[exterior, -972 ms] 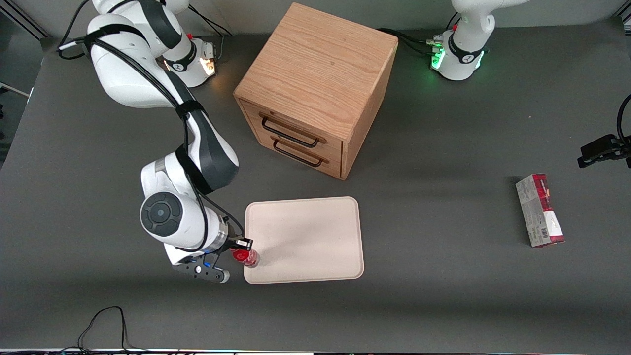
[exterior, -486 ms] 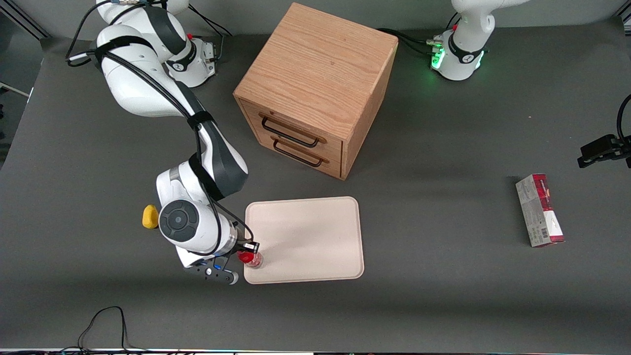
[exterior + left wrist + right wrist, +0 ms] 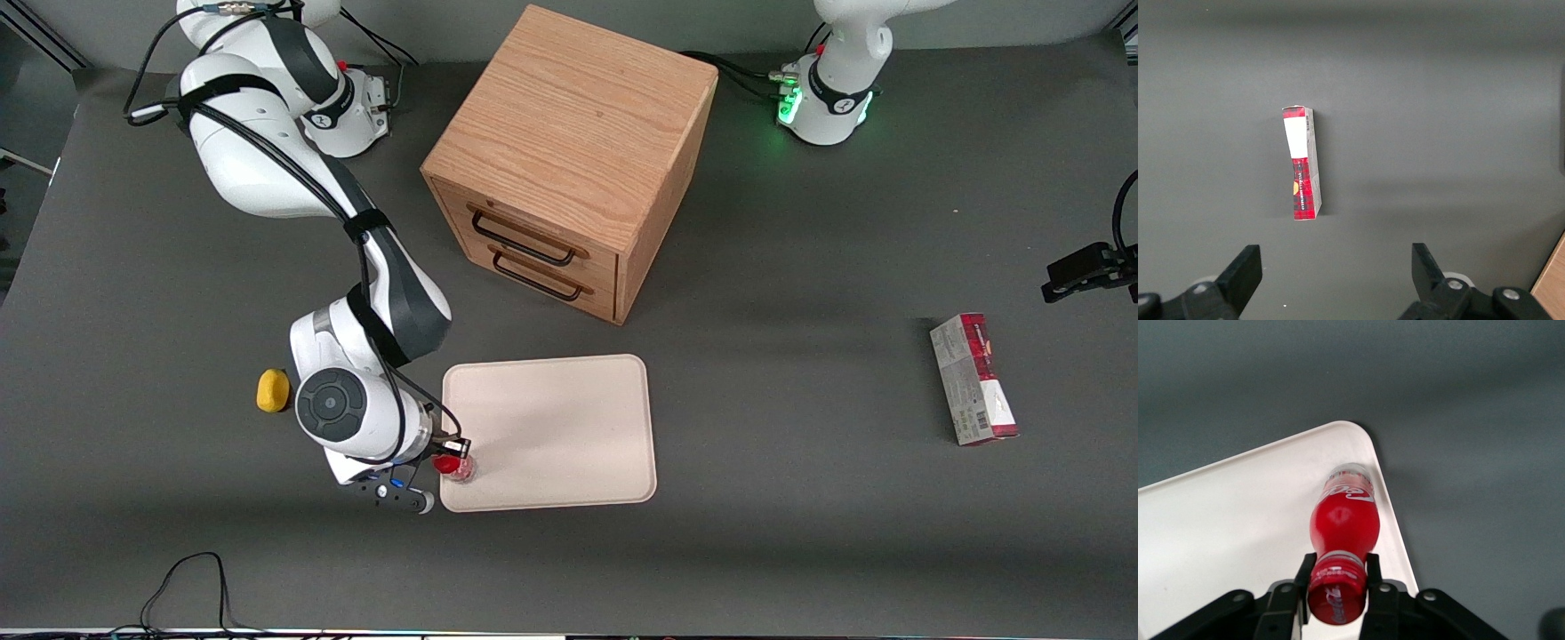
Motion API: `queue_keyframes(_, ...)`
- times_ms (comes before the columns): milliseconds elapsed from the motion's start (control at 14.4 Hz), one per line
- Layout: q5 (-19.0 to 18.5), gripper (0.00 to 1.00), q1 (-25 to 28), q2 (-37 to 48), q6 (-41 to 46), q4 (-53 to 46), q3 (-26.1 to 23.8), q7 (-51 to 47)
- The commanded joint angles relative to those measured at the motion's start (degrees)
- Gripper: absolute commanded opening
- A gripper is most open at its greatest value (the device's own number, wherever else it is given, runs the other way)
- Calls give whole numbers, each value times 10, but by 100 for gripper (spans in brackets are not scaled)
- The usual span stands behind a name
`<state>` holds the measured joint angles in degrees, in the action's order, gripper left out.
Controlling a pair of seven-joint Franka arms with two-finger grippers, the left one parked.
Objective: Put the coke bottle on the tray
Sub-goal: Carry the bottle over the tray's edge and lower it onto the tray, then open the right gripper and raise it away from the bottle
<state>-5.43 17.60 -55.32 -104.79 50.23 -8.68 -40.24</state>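
The coke bottle (image 3: 454, 467) is tiny, with a red cap, red label and clear base. It stands upright at the corner of the pale cream-pink tray (image 3: 569, 418) nearest the front camera and the working arm. My right gripper (image 3: 449, 455) is shut on the bottle's cap and neck. In the right wrist view the bottle (image 3: 1343, 520) hangs from the gripper (image 3: 1337, 577) with its clear base over the tray's (image 3: 1225, 520) rounded corner. Whether the base touches the tray I cannot tell.
A wooden drawer cabinet (image 3: 569, 160) stands farther from the front camera than the tray. A yellow oval lump (image 3: 272, 390) lies beside the working arm's wrist. A red-and-grey carton (image 3: 973, 379) lies toward the parked arm's end of the table and shows in the left wrist view (image 3: 1301, 163).
My right gripper has lowered the bottle over the tray's corner. The arm's move has uncovered the yellow lump.
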Motion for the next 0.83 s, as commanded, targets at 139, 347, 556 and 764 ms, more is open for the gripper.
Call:
queue_keyframes(139,-9,100,6,-4,-11,-6,3,-13)
queue_keyframes(347,-10,100,6,-4,-11,-7,3,-14)
queue_keyframes(556,-11,100,6,-3,-11,-6,3,-14)
queue_keyframes(764,-16,100,5,6,2,-7,3,-10)
